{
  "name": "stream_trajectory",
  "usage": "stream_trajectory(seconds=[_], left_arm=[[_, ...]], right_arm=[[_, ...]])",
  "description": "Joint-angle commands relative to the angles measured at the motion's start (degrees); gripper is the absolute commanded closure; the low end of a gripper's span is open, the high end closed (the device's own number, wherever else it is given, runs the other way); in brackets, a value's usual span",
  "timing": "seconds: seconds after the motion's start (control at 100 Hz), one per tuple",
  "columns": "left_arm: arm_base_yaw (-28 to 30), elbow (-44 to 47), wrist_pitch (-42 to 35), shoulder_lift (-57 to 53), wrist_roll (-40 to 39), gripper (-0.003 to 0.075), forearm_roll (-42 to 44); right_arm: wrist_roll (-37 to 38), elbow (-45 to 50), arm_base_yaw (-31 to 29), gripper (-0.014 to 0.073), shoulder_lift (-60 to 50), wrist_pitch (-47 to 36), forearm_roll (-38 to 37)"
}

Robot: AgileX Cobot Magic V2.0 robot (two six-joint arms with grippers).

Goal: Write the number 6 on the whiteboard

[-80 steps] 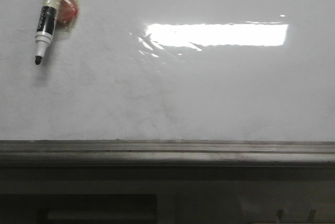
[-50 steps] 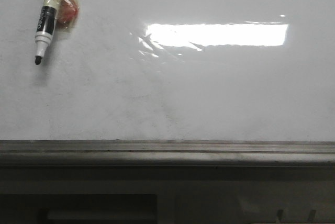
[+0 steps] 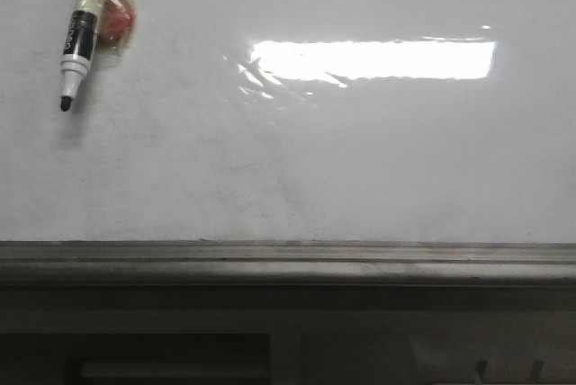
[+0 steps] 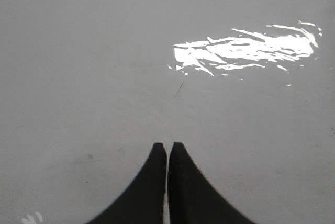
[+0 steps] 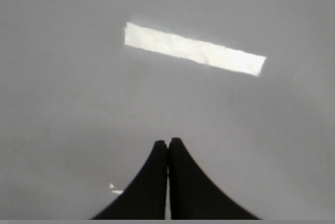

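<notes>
Front view: the glossy white whiteboard (image 3: 360, 160) carries only faint grey smudges and a bright glare; no number 6 is drawn, so the writing seems wholly ahead; a black-tipped marker (image 3: 79, 39) lies at its upper left. Left wrist view: the left gripper (image 4: 167, 148) has smooth black fingers pressed together, empty. Right wrist view: the right gripper (image 5: 168, 144) likewise closed, holding nothing.

A glossy whiteboard (image 3: 360, 160) with faint grey smudges and a bright rectangular glare (image 3: 373, 59) is bounded below by a grey ledge (image 3: 288, 264), while a black-tipped marker (image 3: 81, 39) is seen at upper left.
</notes>
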Motion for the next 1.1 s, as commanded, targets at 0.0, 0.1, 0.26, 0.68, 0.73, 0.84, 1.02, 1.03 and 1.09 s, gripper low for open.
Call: stream_trajectory(seconds=[0.0, 0.1, 0.26, 0.68, 0.73, 0.84, 1.02, 1.03, 1.09], left_arm=[[0.0, 2.9, -4.2, -1.9, -0.3, 0.074, -0.5], [0.0, 2.9, -4.2, -1.9, -0.3, 0.074, -0.5], [0.0, 2.9, -4.2, -1.9, -0.3, 0.074, -0.7], [0.0, 2.8, -4.1, -1.9, -0.3, 0.0741, -34.0], [0.0, 2.8, -4.1, -1.9, -0.3, 0.0741, -39.3], [0.0, 2.0, -4.0, -1.9, -0.3, 0.0741, -44.7], [0.0, -4.4, 2.0, -0.6, 0.2, 0.0741, -42.7], [0.0, -4.8, 2.5, -0.2, 0.2, 0.0741, -42.3], [0.0, -8.5, 7.8, 2.0, 0.2, 0.0741, -37.3]], right_arm=[[0.0, 1.3, -0.4, 0.0638, -1.1, -4.5, -0.6], [0.0, 1.3, -0.4, 0.0638, -1.1, -4.5, -0.6], [0.0, 1.3, -0.4, 0.0638, -1.1, -4.5, -0.5], [0.0, 1.3, -0.4, 0.0638, -1.1, -5.7, 30.5], [0.0, 1.3, -0.4, 0.0638, -1.1, -5.8, 34.9], [0.0, 0.1, -0.4, 0.0638, -1.1, -4.6, 40.1], [0.0, -6.4, -0.4, 0.0638, 0.8, 5.8, 37.9], [0.0, -7.4, -0.4, 0.0638, 1.0, 6.4, 37.5], [0.0, -10.4, -0.4, 0.0638, 4.0, 11.3, 35.6]])
